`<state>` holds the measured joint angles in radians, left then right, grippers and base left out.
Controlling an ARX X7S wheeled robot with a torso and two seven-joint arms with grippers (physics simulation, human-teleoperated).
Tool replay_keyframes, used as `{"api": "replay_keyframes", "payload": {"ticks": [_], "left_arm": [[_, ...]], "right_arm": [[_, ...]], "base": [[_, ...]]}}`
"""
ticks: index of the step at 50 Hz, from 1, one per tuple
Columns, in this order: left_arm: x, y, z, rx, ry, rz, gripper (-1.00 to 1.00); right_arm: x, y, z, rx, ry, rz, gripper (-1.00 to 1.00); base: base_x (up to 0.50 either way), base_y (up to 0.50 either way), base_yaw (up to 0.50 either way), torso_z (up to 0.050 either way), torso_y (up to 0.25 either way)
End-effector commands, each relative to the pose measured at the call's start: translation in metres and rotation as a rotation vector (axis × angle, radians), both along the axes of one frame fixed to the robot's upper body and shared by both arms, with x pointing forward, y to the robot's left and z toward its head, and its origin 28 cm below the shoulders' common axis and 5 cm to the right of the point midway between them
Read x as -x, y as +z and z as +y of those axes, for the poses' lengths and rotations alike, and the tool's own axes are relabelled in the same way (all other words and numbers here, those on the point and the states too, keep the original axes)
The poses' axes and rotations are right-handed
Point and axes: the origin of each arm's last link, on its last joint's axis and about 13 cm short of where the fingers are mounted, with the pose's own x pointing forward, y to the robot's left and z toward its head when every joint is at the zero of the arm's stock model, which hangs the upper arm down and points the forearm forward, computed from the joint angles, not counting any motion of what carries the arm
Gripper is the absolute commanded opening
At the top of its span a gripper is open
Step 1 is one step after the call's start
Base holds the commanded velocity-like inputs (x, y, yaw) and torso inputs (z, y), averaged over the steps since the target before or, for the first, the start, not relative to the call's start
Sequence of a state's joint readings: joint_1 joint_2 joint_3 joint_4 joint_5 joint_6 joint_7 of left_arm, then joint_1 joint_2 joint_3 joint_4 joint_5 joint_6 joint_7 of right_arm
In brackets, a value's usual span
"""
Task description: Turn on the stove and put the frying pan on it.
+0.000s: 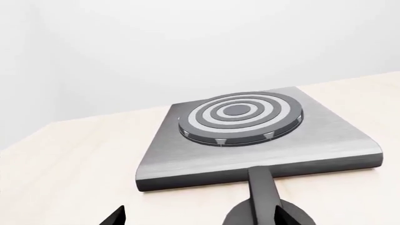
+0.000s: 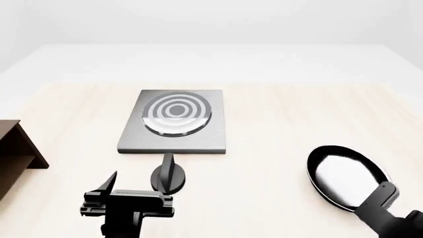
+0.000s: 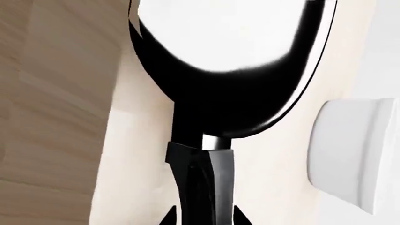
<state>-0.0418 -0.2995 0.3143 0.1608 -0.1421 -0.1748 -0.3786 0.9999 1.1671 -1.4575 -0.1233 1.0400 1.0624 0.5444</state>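
The stove (image 2: 173, 120), a dark-grey square plate with concentric rings, lies on the pale wooden table; it also shows in the left wrist view (image 1: 250, 136). Its round black knob (image 2: 168, 177) sits just in front of it. My left gripper (image 2: 135, 187) is open, and the knob (image 1: 265, 206) stands ahead of its spread fingers, close to one fingertip. The black frying pan (image 2: 342, 174) is at the right. My right gripper (image 3: 204, 219) is shut on the pan's long handle (image 3: 201, 178), with the glossy pan (image 3: 231, 65) ahead of it.
A brown wooden shelf (image 2: 17, 148) stands at the table's left edge. A white round bowl (image 3: 350, 154) sits beside the pan in the right wrist view. The table's far edge runs behind the stove.
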Motion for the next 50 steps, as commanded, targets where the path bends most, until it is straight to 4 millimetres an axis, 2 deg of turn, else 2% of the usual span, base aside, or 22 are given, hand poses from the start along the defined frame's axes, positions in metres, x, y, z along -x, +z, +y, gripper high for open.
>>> {"api": "replay_keyframes", "payload": {"ticks": [1, 12, 32, 50], "left_arm": [[-0.002, 0.000, 0.000, 0.008, -0.006, -0.004, 1.00], [-0.001, 0.001, 0.000, 0.004, -0.003, -0.004, 1.00], [0.000, 0.000, 0.001, 0.008, -0.003, -0.006, 1.00], [0.000, -0.001, 0.001, 0.009, 0.000, -0.004, 1.00]], "right_arm": [[-0.001, -0.012, -0.009, 0.018, -0.034, 0.003, -1.00], [-0.002, -0.008, -0.004, 0.007, -0.002, -0.006, -1.00], [-0.014, 0.061, 0.017, -0.021, 0.161, -0.163, -1.00], [-0.028, 0.087, 0.033, 0.004, 0.244, -0.212, -1.00]], "base": [[0.00, 0.00, 0.00, 0.000, 0.000], [0.00, 0.00, 0.00, 0.000, 0.000], [0.00, 0.00, 0.00, 0.000, 0.000], [0.00, 0.00, 0.00, 0.000, 0.000]]}}
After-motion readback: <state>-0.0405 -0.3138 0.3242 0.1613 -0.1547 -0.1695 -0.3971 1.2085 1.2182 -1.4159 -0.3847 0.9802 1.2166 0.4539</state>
